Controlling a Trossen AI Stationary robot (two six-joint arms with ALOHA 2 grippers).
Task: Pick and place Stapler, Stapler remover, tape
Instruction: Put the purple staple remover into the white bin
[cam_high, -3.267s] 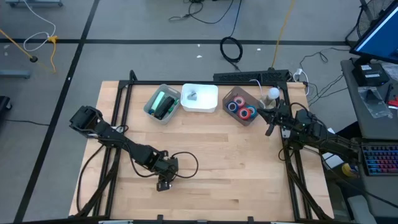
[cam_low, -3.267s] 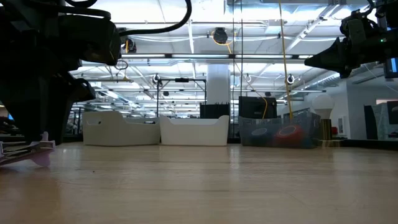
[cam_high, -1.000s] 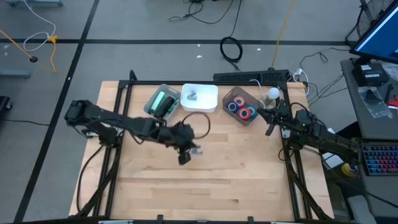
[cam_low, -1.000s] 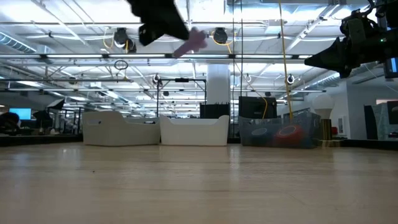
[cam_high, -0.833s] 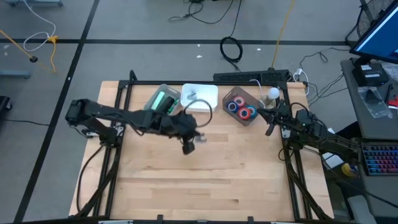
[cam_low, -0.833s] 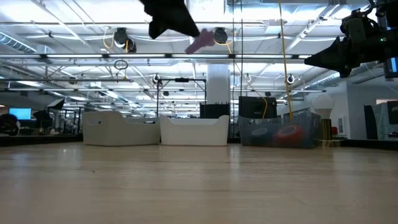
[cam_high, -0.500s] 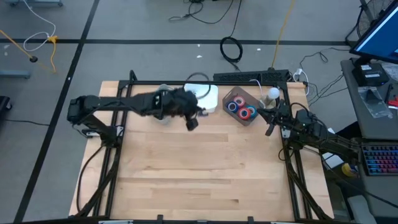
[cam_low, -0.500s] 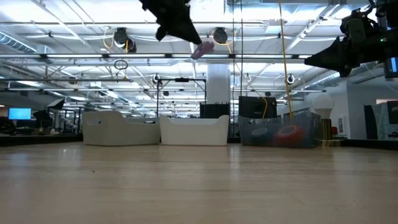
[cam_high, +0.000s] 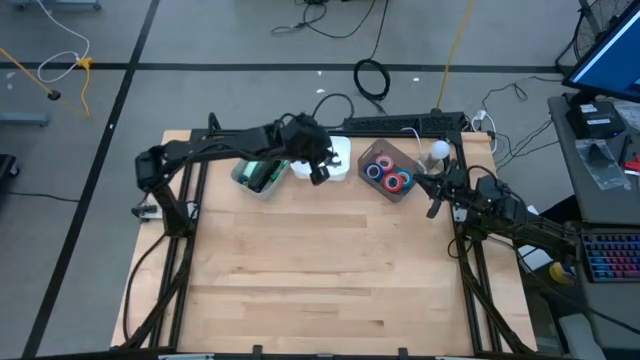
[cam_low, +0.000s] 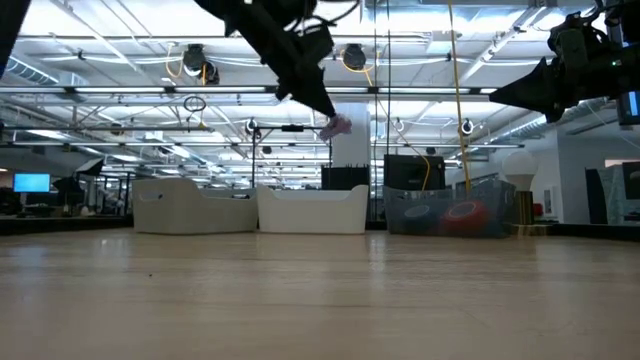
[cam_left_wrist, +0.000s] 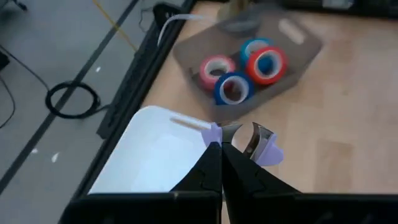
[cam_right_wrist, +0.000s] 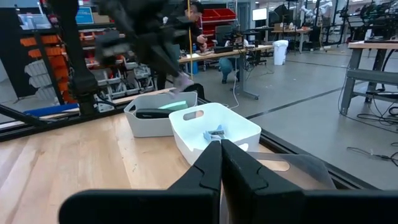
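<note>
We see the left gripper (cam_high: 320, 172) raised above the far edge of the wooden surface (cam_high: 320, 270), over the white bin (cam_high: 338, 152), its jaws pressed together and pinching a lilac staple remover (cam_left_wrist: 264, 146) by one of its plastic wings. From the low view that remover (cam_low: 337, 126) hangs in the air well above the bin's rim (cam_low: 312, 208). The left wrist view looks down past it onto the white bin (cam_left_wrist: 152, 155), whose near part lies just under the fingertips.

Three bins stand in a row along the far side. The grey bin (cam_high: 258, 170) nearest the left arm holds green and dark staplers (cam_high: 262, 172); the arm's forearm crosses above it and hides part of it. In the right wrist view the same bin (cam_right_wrist: 155, 112) shows a green stapler (cam_right_wrist: 171, 106) inside. The white middle bin (cam_right_wrist: 214, 134) already holds another staple remover (cam_right_wrist: 214, 133), bluish with metal claws. The clear bin (cam_high: 392, 170) on the right holds the tape (cam_high: 388, 175): four rolls, two blue and two red or pink, lying close together (cam_left_wrist: 245, 71).

The right gripper (cam_high: 434, 203) waits just beside the clear bin at the surface's right edge, its jaws pressed together on nothing. A white bulb-shaped object (cam_high: 439, 150) stands near the far right corner, beside the clear bin. A black frame (cam_high: 330, 131) borders the surface's far edge.

People sit at desks in the room behind (cam_right_wrist: 233, 53).
</note>
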